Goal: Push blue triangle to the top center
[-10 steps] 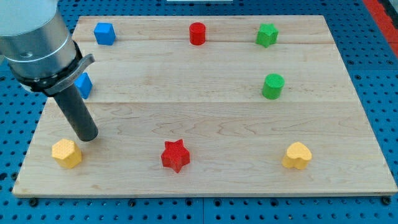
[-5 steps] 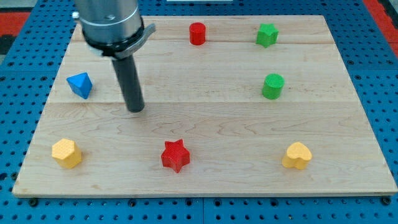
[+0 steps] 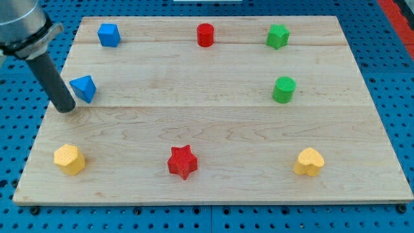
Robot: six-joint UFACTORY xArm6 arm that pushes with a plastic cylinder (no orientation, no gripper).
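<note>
Blue triangle (image 3: 83, 88) is sitting near the left edge of the wooden table (image 3: 207, 129), roughly halfway up, and my tip (image 3: 65, 107) is planted just to its lower left, close beside it. Can't tell if they're actually touching; if there's a gap, it's tiny. No jaws on this tool, so nothing is spread or pinched, it's just a plain dark rod standing on the wood.

What I'd worry about: top center is up and to the right, where the red cylinder (image 3: 206, 34) is parked. Shove the triangle straight at that spot and it'll probably bump the cylinder and knock it along or off the top edge. A triangle also has slanted faces, so if the tip meets a corner instead of a flat side, I'd guess the block spins and slips off to one side rather than going where I want. The blue cube (image 3: 108, 34) at top left is a hazard too if the push drifts too steeply upward.

Position looks decent though: tip at lower left, triangle up and right of it, target further the same way.

Everything else (green, yellow, red star) is well apart from this.
</note>
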